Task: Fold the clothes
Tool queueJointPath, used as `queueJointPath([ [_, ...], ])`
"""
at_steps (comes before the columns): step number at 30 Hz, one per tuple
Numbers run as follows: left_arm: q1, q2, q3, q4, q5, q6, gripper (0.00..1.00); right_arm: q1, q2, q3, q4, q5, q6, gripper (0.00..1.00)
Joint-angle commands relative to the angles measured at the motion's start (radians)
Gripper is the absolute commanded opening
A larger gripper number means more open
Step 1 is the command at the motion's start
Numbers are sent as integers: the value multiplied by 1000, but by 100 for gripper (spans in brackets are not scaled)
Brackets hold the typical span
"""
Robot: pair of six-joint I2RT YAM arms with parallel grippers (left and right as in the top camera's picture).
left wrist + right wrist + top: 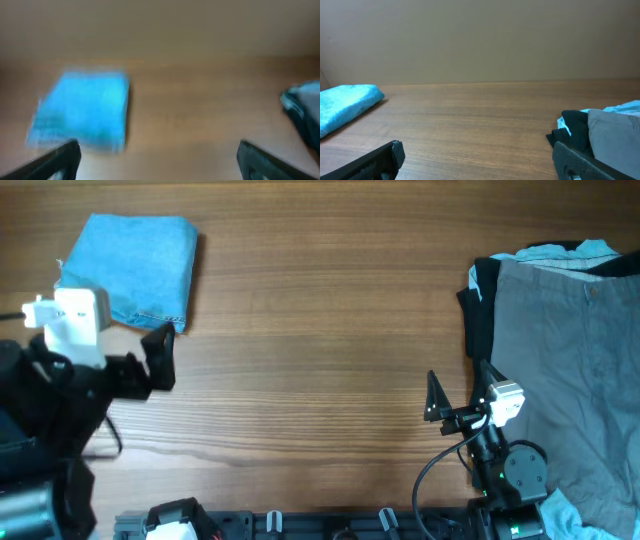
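Note:
The clothes, light-blue jeans, lie folded into a squarish bundle at the table's far left. My left gripper hovers just in front of the bundle, open and holding nothing. In the blurred left wrist view the bundle lies ahead on the left, beyond the open left gripper. My right gripper stands open over bare wood at the right, beside a pile of garments. The right wrist view shows the bundle far off to the left, past the empty right gripper.
Wide grey trousers lie spread at the right edge over a black garment. Pale blue fabric shows at the pile's top. Bare wooden table spans the middle.

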Motion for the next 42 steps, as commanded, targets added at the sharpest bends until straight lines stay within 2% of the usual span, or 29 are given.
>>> queueJointPath([
  [1,-90,-88,-167,241,-5,-91,100,-5,-7,-1,4,-15,10,100],
  [4,-105,-242,-453,515,5,-111,100,-5,-7,-1,4,-15,10,100],
  [9,-105,-528,-869,721,40,-112,100,-5,-7,-1,4,-15,11,100],
  [15,-105,-830,-1179,845,40,-172,100,-5,-7,-1,4,-15,11,100],
  [18,-105,-865,-1321,935,36,-172,100,-5,-7,-1,4,-15,11,99],
  [21,-105,-865,-1372,896,36,-171,100,-5,-7,-1,4,-15,11,100],
  [42,-110,-863,-1372,902,36,-171,100,-5,-7,-1,4,-15,10,100],
])
